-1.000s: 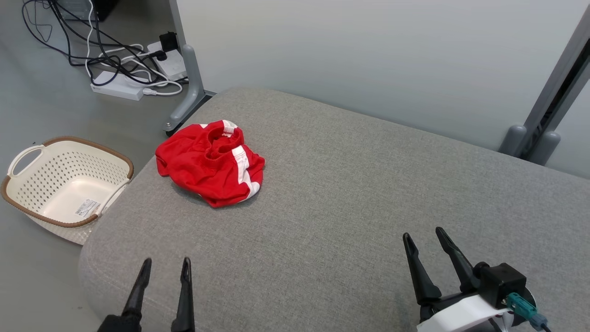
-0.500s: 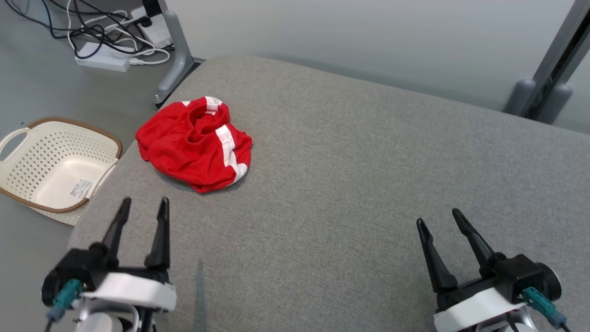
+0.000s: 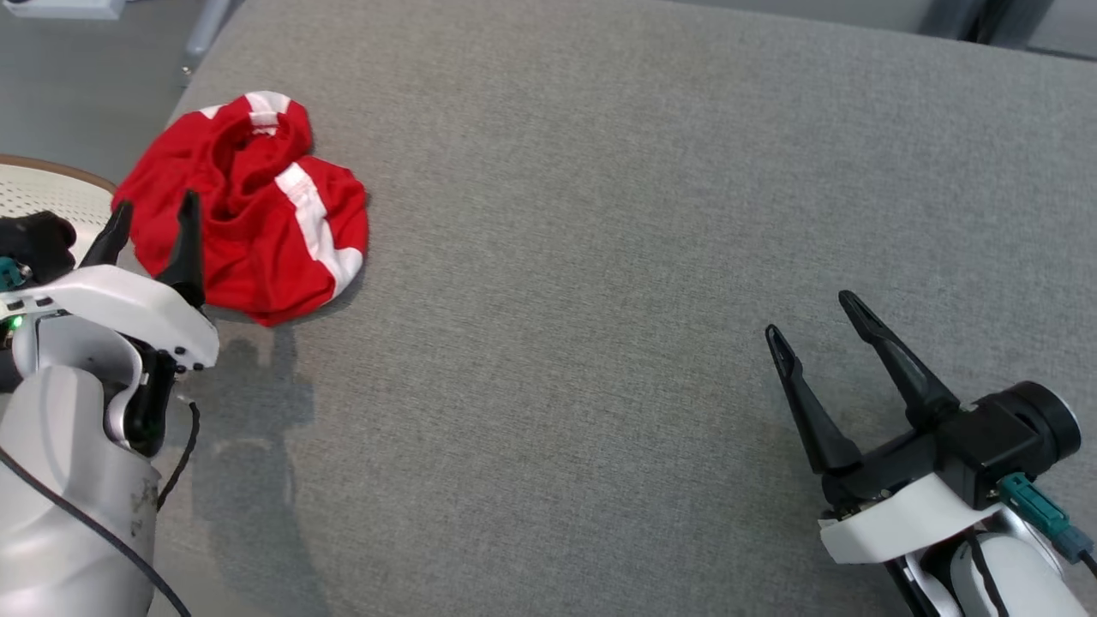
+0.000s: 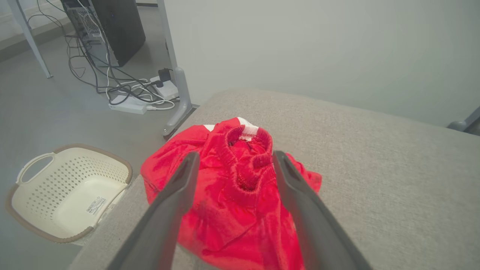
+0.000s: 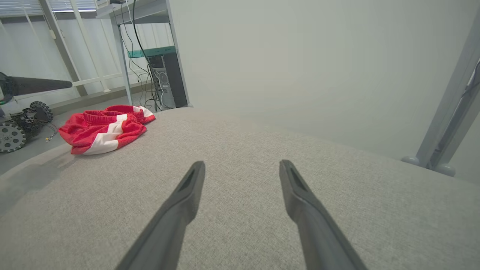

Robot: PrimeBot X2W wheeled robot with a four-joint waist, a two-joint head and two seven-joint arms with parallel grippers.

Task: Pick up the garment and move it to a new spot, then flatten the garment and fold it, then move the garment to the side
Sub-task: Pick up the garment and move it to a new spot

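Left claw (image 3: 154,212), fingers spread wide with nothing held, is poised at the near edge of the crumpled red, white-striped garment (image 3: 257,231), which lies at the far left corner of the grey fabric-covered worktop (image 3: 600,257). Right claw (image 3: 810,313), equally wide and empty, is held well apart. The whole cream basket (image 4: 93,167) on the floor is supplied by the left wrist view.

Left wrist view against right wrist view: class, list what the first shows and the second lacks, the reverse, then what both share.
Left wrist, not right wrist: a cream perforated basket and a white power strip on the floor. Right wrist, not left wrist: black wheels on the floor. Both: the red shorts, the grey cushion, a computer tower.
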